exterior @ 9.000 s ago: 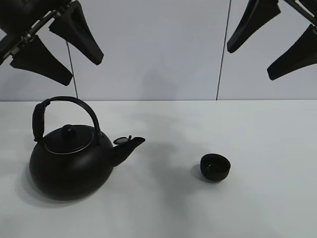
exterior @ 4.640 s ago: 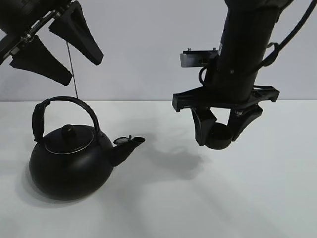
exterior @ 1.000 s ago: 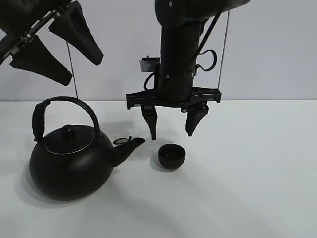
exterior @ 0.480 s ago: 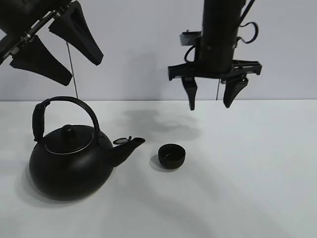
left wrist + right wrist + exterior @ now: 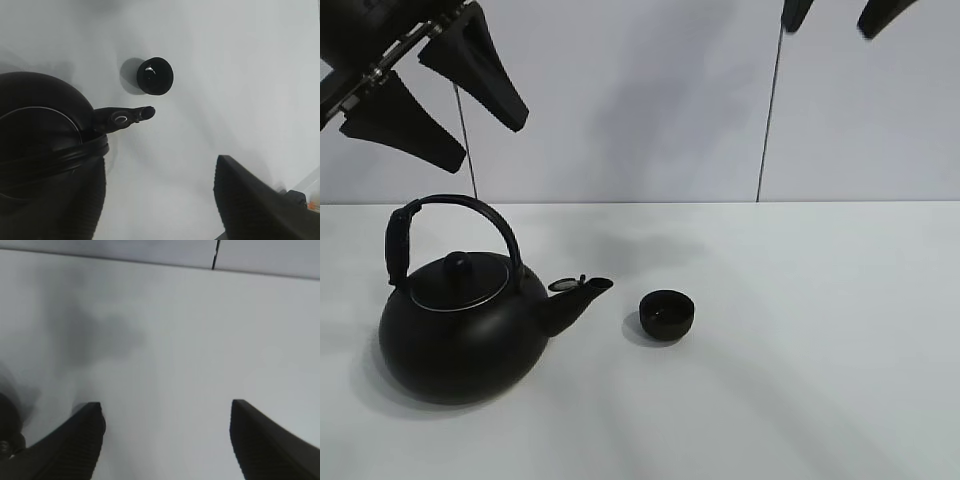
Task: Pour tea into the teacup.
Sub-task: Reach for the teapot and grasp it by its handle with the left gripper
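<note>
The big black kettle (image 5: 460,330) with arched handle stands on the white table at the left, spout pointing right. The small matte-black teacup (image 5: 667,314) stands on the table just right of the spout, a short gap between them. In the left wrist view the teacup (image 5: 155,76) sits beyond the kettle's spout (image 5: 125,115). My left gripper (image 5: 492,143) hangs open and empty high above the kettle. My right gripper (image 5: 835,12) is open and empty at the top edge, high above and right of the teacup; the right wrist view shows its spread fingers (image 5: 75,445) over bare table.
The white table (image 5: 820,350) stretches bare to the right of the teacup and in front. A pale wall with two thin vertical seams (image 5: 768,120) stands behind. A dark blurred sliver shows at the right wrist view's edge (image 5: 7,432).
My right gripper, open and empty, has risen and moved right, from just above the teacup to the top edge of the view. The teacup, kettle and left gripper have not moved.
</note>
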Controlling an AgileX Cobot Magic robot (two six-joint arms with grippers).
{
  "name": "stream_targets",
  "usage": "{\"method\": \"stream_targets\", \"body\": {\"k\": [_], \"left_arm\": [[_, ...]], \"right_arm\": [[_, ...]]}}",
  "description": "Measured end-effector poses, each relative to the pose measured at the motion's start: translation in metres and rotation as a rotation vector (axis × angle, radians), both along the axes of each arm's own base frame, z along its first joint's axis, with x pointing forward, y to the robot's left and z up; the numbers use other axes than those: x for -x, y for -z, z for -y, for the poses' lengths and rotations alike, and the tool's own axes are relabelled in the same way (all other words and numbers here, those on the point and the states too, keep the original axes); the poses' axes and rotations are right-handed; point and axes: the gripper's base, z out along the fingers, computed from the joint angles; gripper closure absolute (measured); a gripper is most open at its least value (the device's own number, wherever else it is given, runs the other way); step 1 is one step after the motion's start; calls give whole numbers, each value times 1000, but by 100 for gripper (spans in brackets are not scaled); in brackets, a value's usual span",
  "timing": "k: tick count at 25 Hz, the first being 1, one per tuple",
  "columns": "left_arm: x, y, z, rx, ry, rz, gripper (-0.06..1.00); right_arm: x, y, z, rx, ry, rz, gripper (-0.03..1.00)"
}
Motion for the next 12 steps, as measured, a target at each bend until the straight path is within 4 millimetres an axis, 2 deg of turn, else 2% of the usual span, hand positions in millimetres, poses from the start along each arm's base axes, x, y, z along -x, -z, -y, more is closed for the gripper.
{"method": "stream_targets", "body": {"k": [2,6,9,12], "left_arm": [[0,0,0,0,0,0,49],[0,0,0,0,0,0,49],[0,0,0,0,0,0,49],[0,0,0,0,0,0,49]], "right_arm": [[22,-32,7,-5,-14,79,47],[75,-75,20,-12,-30,201,47],[117,-89,31,-12,-29,268,47],[158,-83,40,-23,-22,284,47]]}}
